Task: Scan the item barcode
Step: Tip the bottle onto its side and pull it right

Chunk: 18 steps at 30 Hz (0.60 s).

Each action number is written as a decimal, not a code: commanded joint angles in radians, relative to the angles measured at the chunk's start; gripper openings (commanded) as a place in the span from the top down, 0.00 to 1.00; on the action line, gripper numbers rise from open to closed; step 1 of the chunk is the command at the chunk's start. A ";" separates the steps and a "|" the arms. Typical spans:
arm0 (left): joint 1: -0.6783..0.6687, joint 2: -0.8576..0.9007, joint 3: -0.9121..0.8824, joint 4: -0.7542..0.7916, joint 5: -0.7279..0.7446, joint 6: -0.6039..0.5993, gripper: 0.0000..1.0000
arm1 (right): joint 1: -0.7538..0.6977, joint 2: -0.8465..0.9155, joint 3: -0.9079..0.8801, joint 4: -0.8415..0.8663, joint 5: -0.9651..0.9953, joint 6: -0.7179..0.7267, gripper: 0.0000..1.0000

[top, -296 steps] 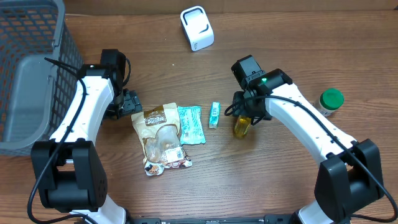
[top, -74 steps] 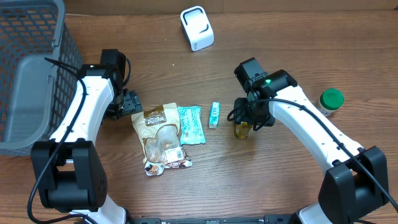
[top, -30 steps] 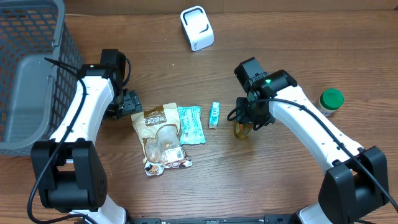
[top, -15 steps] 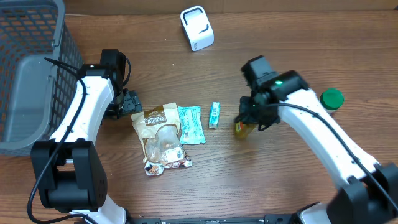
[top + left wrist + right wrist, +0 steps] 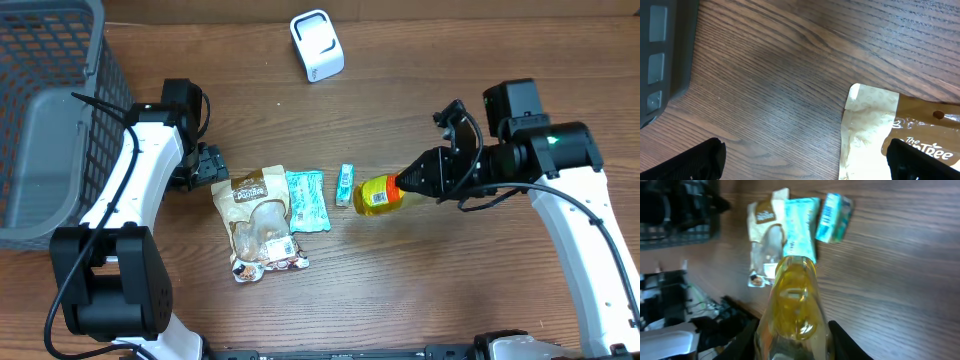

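Observation:
My right gripper [image 5: 412, 183] is shut on a yellow bottle [image 5: 378, 194], holding it on its side above the table with its base pointing left. In the right wrist view the bottle [image 5: 794, 300] fills the space between my right gripper's [image 5: 794, 342] black fingers [image 5: 746, 339]. A white scanner [image 5: 316, 45] stands at the back of the table. My left gripper [image 5: 205, 165] rests low beside the top corner of a brown snack pouch [image 5: 258, 220]. Seen from the left wrist, that gripper [image 5: 805, 162] is wide open over bare wood, and the pouch [image 5: 880, 130] lies by its right fingertip.
A teal packet [image 5: 306, 200] and a small teal box [image 5: 345, 184] lie between the pouch and the bottle. A grey mesh basket [image 5: 50, 110] takes up the left edge. Its dark wall [image 5: 662, 50] shows in the left wrist view.
My right gripper has lifted the yellow bottle off the table and tipped it onto its side, and the right arm has swung out to the right. The left arm has not moved.

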 commanded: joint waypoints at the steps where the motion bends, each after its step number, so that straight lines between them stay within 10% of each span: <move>1: 0.003 0.011 0.000 0.001 -0.021 -0.007 0.00 | -0.003 -0.020 0.034 0.013 -0.103 -0.047 0.75; 18: 0.003 0.011 0.000 0.001 -0.020 -0.007 0.00 | -0.002 -0.019 0.028 0.034 -0.166 -0.047 0.75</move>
